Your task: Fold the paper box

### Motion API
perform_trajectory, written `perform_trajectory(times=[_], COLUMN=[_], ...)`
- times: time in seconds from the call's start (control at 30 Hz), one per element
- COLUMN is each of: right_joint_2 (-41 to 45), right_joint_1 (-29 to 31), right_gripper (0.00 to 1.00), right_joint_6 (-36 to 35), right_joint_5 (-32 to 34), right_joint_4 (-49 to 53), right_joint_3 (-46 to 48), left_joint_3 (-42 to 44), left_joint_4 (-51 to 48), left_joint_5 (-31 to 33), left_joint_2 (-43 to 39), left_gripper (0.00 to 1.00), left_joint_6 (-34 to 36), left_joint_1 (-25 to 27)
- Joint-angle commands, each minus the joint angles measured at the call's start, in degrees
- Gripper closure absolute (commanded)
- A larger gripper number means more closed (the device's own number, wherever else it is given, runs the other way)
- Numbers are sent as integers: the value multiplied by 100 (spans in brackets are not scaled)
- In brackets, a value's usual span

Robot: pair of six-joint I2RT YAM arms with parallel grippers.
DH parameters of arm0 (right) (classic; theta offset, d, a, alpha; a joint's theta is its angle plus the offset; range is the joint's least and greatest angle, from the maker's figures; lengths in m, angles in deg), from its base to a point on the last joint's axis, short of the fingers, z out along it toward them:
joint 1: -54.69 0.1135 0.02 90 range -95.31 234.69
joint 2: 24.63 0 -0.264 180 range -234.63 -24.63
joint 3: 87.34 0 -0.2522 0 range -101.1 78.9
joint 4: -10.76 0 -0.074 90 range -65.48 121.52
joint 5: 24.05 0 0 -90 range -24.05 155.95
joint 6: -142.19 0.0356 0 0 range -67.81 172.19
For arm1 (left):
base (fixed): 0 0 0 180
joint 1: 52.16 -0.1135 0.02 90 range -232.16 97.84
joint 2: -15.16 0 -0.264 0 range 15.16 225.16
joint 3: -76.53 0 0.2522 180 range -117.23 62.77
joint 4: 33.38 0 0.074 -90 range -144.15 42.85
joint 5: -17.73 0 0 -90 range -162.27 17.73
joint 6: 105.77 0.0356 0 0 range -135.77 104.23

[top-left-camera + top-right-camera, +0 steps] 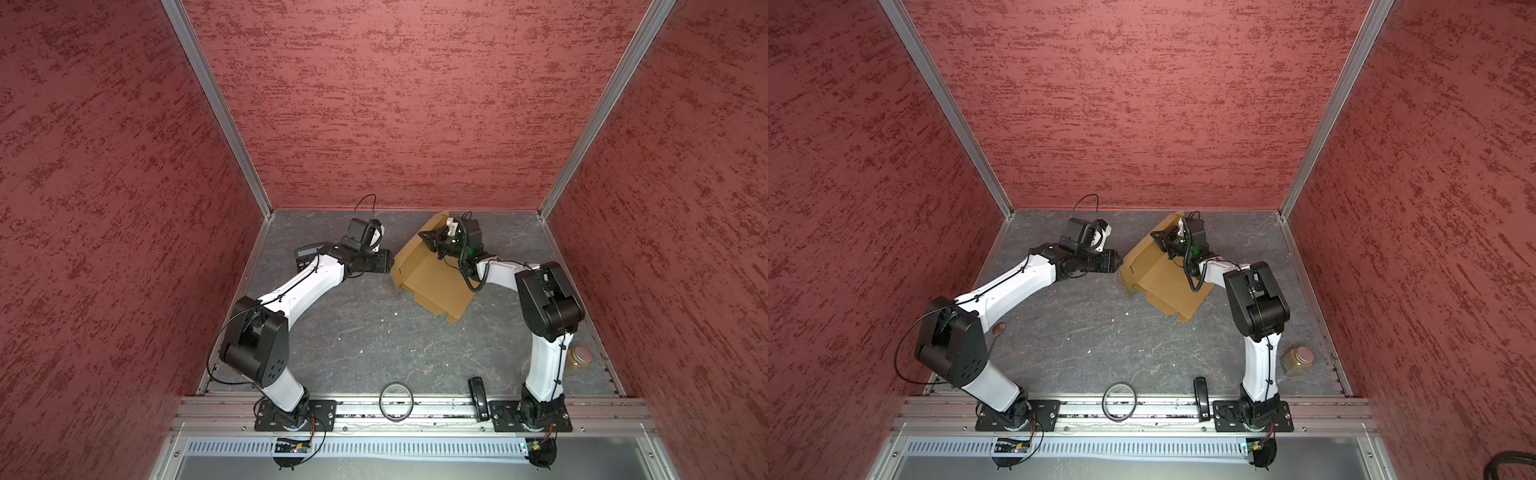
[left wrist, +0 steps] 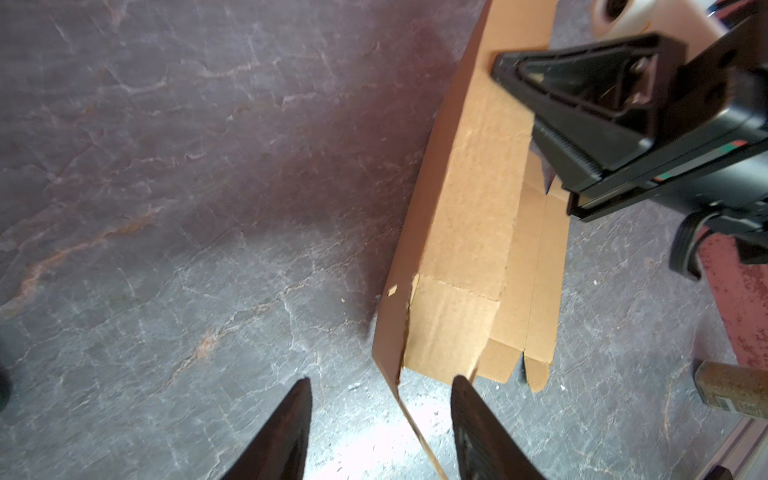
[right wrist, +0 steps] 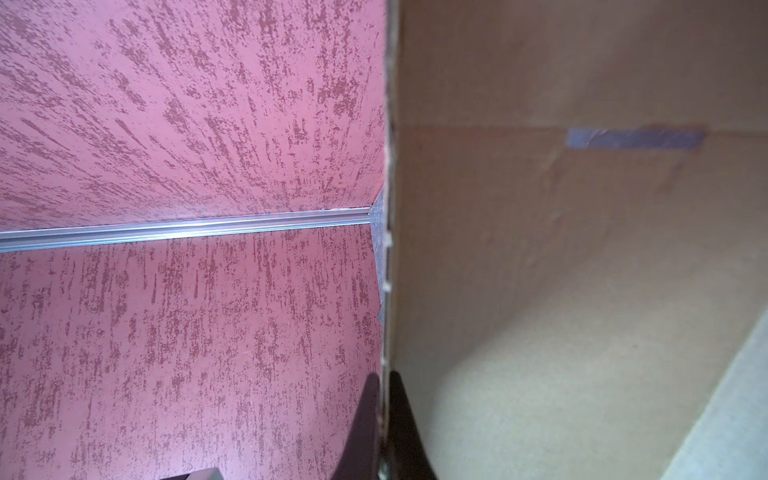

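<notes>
Paper box found just right of centre on the table, close to the back wall. Near part flat on the surface, far-left panel lifted clear of it. Judged half done at best: side wall only partly stood up, tabs loose at the near end.

Found right gripper clenched on the raised far flap, grasping bare cardboard edge and nothing else. Pinch shallow, right at the rim.

Found left gripper released, jaws apart, holding nothing. Placed at the near-left corner of the sheet, thin lower edge running up between the fingers without visible contact.

Noted calculator far left, partly hidden behind the left arm, well apart from the box. Noted jar near right, beside the right arm.

Risks, as judged:
- Slip or stray crease at the right pinch, caused by hard pulling against a stiff fold line with so little card in the jaws.
- Further tearing at the ragged cut by the corner crease, caused by closing the left jaws there and twisting.
- Whole sheet swinging about the single hold, or sliding into the back wall — caused by a sideways push from the left with nothing pinning the flat part.
- Wrong layer caught by the left jaws, with wall and base edges nearly overlapping at that corner.
</notes>
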Motion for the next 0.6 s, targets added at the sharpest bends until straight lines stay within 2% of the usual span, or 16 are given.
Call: perform_trajectory(times=[0.0,0.23,0.57], right_joint_2=[165,160,114], right_joint_1=[31,31,31], right_gripper=[98,98,98], right_joint_6=[112,148,221], right_joint_5=[47,47,34], right_joint_4=[-244,-296,-423], right_joint_3=[90,116,185], left_joint_3=[-231,-437,-710], left_joint_4=[-367,-399,-570], left_joint_5=[80,150,704], left_joint_2=[228,544,857], left_gripper=[46,47,52], left_joint_6=[166,214,165], left_joint_1=[56,133,298])
